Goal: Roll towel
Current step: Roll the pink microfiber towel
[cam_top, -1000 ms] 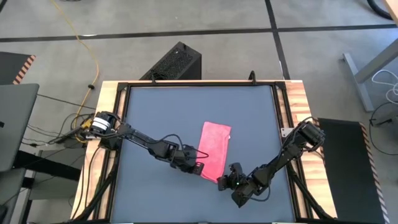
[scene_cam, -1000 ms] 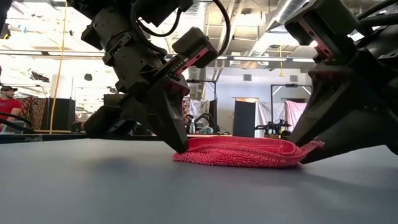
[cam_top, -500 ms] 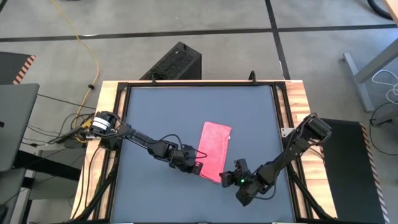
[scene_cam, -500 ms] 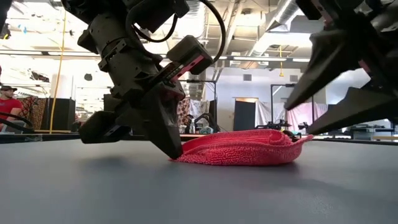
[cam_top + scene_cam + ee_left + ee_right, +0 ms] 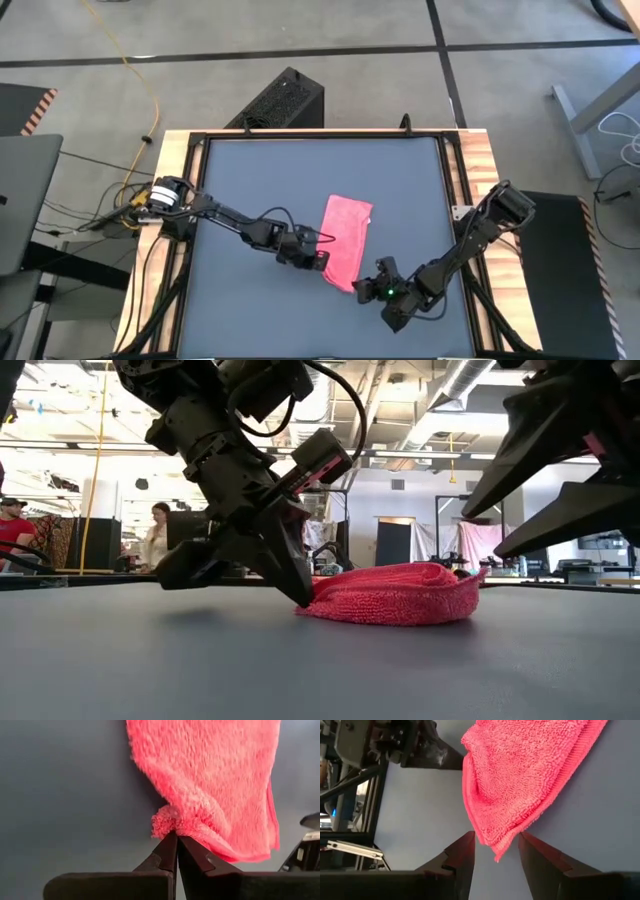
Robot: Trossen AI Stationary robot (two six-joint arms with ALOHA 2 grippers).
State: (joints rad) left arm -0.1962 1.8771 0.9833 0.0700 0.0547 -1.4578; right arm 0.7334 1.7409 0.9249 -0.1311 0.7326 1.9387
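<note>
The pink towel (image 5: 347, 235) lies folded into a narrow strip on the dark grey table (image 5: 260, 180), right of centre, one short end toward the near edge. My left gripper (image 5: 322, 262) is at that near end's left corner, shut on the cloth (image 5: 210, 770). My right gripper (image 5: 365, 283) hangs open just above the near right corner (image 5: 495, 854). Its fingers stand on either side of the corner without touching it. In the low view the towel (image 5: 400, 595) humps up between the two grippers. My left gripper (image 5: 176, 836) pinches a small gathered bunch of the towel's edge (image 5: 164, 820) between its two fingertips, at the near left corner of the strip. The fingers slant down from the table's left, tips at the tabletop (image 5: 303, 598). The rest of the towel lies slack on the table.
A wooden frame (image 5: 470, 170) borders the table. A black box (image 5: 280, 100) stands on the floor beyond the far edge. People (image 5: 155, 540) show in the room behind. Bare tabletop lies on the far and left sides of the towel.
My right gripper has opened, let go of the towel's near right corner and risen off the table. That corner, drawn out flat before, has sprung back toward the strip. The towel's near end has bunched higher, its left edge drawn a little toward the table's right.
</note>
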